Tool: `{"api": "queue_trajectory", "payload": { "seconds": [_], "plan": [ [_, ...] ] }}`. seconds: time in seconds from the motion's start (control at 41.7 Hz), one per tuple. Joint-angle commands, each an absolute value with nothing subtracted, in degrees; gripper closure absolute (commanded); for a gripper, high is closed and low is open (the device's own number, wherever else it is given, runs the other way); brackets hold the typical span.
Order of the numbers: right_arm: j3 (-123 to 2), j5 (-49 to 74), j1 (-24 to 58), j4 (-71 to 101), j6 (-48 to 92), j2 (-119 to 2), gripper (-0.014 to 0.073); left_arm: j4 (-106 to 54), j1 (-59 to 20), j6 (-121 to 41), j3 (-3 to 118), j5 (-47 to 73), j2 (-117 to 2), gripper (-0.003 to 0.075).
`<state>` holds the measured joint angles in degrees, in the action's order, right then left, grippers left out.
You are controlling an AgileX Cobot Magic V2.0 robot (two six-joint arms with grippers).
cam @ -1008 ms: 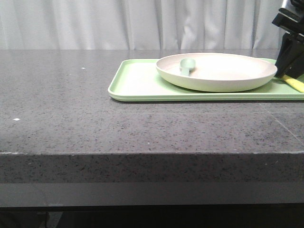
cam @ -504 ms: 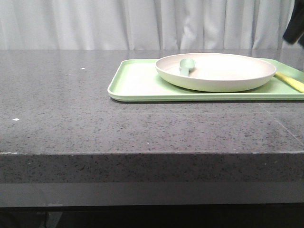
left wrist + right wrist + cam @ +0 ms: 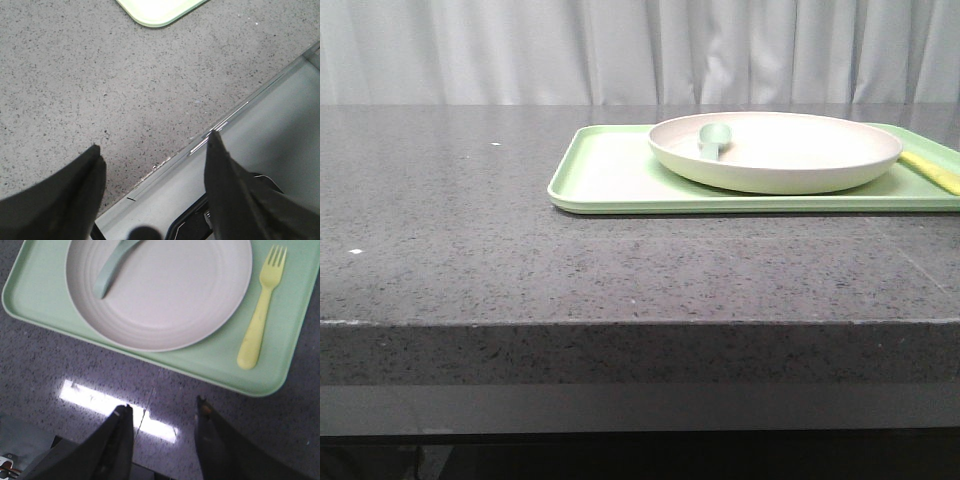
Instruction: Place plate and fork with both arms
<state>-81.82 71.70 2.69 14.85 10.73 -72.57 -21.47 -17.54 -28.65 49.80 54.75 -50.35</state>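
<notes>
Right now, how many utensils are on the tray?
2. The fork lies flat on the tray beside the plate. The spoon rests inside the plate; its bowl end is cut off in the right wrist view.

green tray (image 3: 610, 175) and spoon (image 3: 112, 267) on grey counter (image 3: 470, 250).

Plate (image 3: 165, 290) sat on the green tray (image 3: 210, 362), spoon (image 3: 112, 267) lying in it with handle end on the plate floor. Fork (image 3: 260, 315) lay flat on the tray just beside the plate, not touching. Right gripper (image 3: 162, 412) hovered over grey counter (image 3: 60, 365), jaws apart, empty.
</notes>
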Motion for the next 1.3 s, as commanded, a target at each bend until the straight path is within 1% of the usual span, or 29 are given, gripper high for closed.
{"api": "queue_trajectory", "payload": {
  "seconds": [0.0, 0.096, 0.24, 0.408, 0.576, 0.72, 0.768, 0.816, 0.864, 1.008, 1.056, 1.08, 1.272],
  "plan": [
    [-77.70, 70.03, 2.81, 13.64, 9.01, -65.40, 0.0265, -21.81, -17.37, -27.98, 51.37, 52.45, -49.67, 0.0304],
    [-71.37, 67.67, 2.81, 13.49, 8.76, -59.06, 0.0265, -19.17, -17.37, -24.37, 51.37, 52.45, -49.67, 0.0337],
    [-63.39, 64.69, 2.81, 13.49, 8.76, -50.91, 0.0265, -10.10, -17.37, -12.67, 51.73, 52.45, -49.54, 0.0395],
    [-56.67, 61.46, 2.81, 13.49, 7.74, -42.65, 0.0265, -3.01, -17.37, -1.96, 52.97, 51.23, -48.69, 0.0405],
    [-52.52, 58.17, 2.81, 13.43, 7.50, -35.29, 0.0265, -3.11, -17.37, -1.05, 52.97, 48.03, -46.49, 0.0405],
    [-51.87, 56.12, 2.81, 13.37, 7.50, -32.16, 0.0265, -3.11, -17.37, -1.05, 52.97, 45.60, -46.14, 0.0407],
    [-51.87, 55.79, 2.81, 13.37, 7.50, -31.58, 0.0273, -3.11, -17.37, -1.05, 52.97, 45.17, -46.14, 0.0421],
    [-51.87, 55.72, 2.81, 13.37, 7.50, -31.37, 0.0302, -3.11, -17.37, -1.05, 52.97, 45.09, -46.14, 0.0458],
    [-51.87, 55.79, 2.81, 13.37, 7.50, -31.37, 0.0363, -3.11, -17.37, -1.05, 52.97, 44.85, -46.14, 0.0503],
    [-51.45, 55.67, 2.81, 13.37, 7.50, -31.37, 0.0587, -3.11, -17.37, -1.05, 52.97, 43.79, -46.14, 0.0692],
    [-51.45, 55.67, 2.81, 13.37, 7.50, -31.37, 0.0657, -3.00, -17.37, -1.05, 52.97, 43.42, -46.14, 0.0741],
    [-51.45, 55.60, 2.81, 13.37, 7.50, -31.37, 0.0668, -3.00, -17.37, -1.05, 52.97, 43.44, -46.14, 0.0737],
    [-51.45, 54.70, 2.81, 13.37, 7.50, -31.37, 0.0662, -4.30, -17.37, -1.05, 52.97, 46.85, -46.14, 0.0738]
  ]
}}
